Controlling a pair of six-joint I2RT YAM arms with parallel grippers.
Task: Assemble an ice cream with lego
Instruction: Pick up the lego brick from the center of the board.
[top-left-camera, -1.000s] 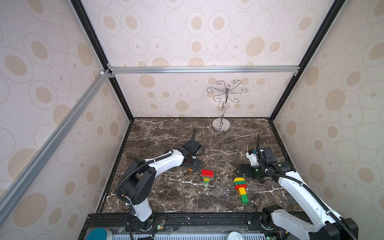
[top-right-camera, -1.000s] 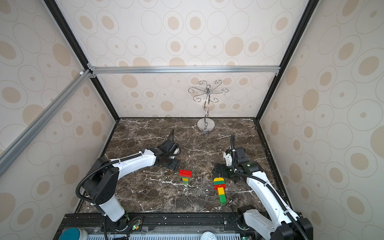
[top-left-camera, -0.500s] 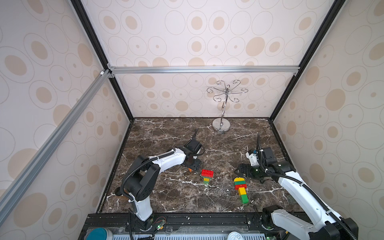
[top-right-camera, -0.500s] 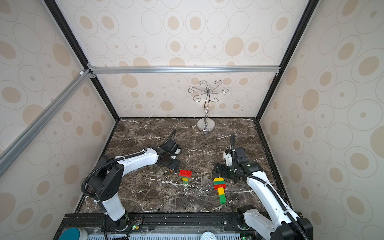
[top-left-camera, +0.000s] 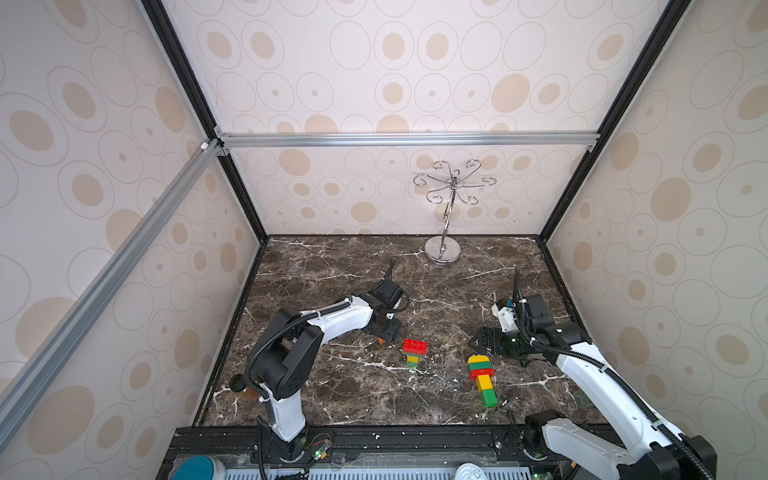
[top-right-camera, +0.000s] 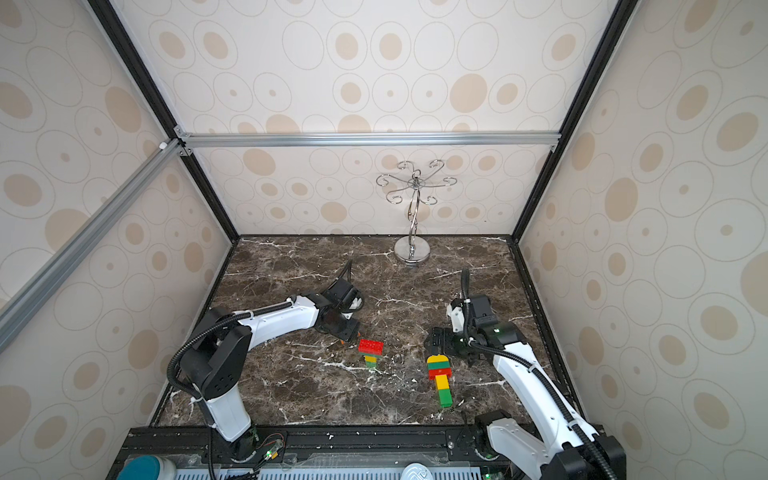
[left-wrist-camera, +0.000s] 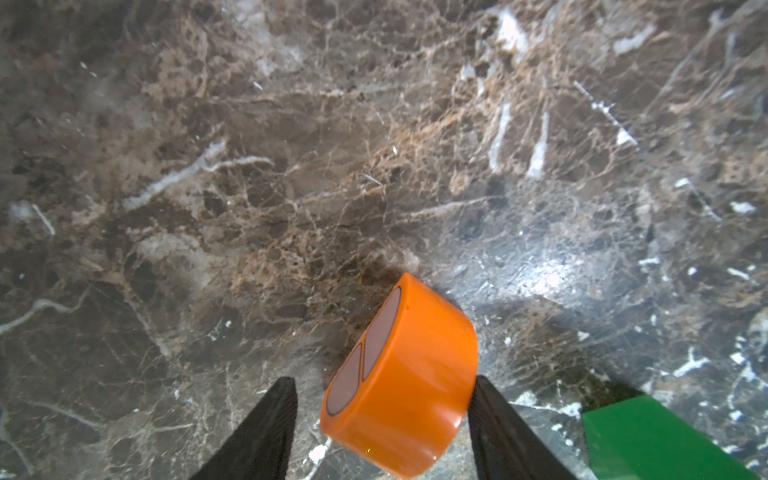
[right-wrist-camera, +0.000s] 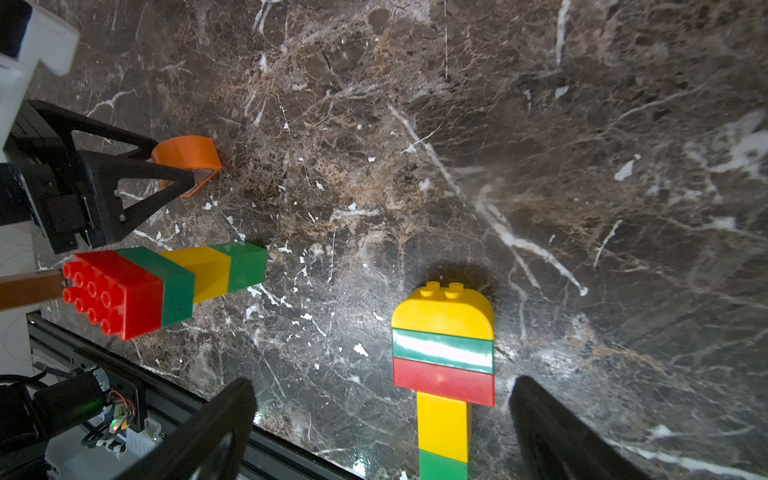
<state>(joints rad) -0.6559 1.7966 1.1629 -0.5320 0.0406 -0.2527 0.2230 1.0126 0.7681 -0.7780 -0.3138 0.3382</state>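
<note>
Left gripper: our left gripper (top-left-camera: 383, 336) sits low over the table. Its black fingers (left-wrist-camera: 266, 424) are at a middling width either side of the orange half-round domed plastic piece (left-wrist-camera: 407, 374). One finger looks pressed against the plastic and we see a gap at the other.
Orange piece: it lies at 10 o'clock of the upright brick stack. One face shows a pale greyish area split in two, on which we can read nothing.
Upright brick stack: the upright brick stack (top-left-camera: 414, 353) stands near the table's middle, with a red oblong studded brick on top, then green, yellow, green.
Stand: the silver hooked metal stand (top-left-camera: 444, 249) is at 12 o'clock, by the back wall.
Lying brick stack: the lying brick stack (right-wrist-camera: 443, 345) rests flat at 4 o'clock of the upright one. It runs yellow dome, green, red, yellow, green.
Right gripper: our right gripper (top-left-camera: 478, 341) is at 12 o'clock of the yellow dome, its jaws spread wide and gripping nothing.
Surface: we see a dark brown marble-patterned tabletop (top-left-camera: 332, 270) with white veins and white specks.
Room: cream wallpapered walls (top-left-camera: 374, 83) printed with beige ovals, black corner posts and aluminium rails (top-left-camera: 407, 139).
</note>
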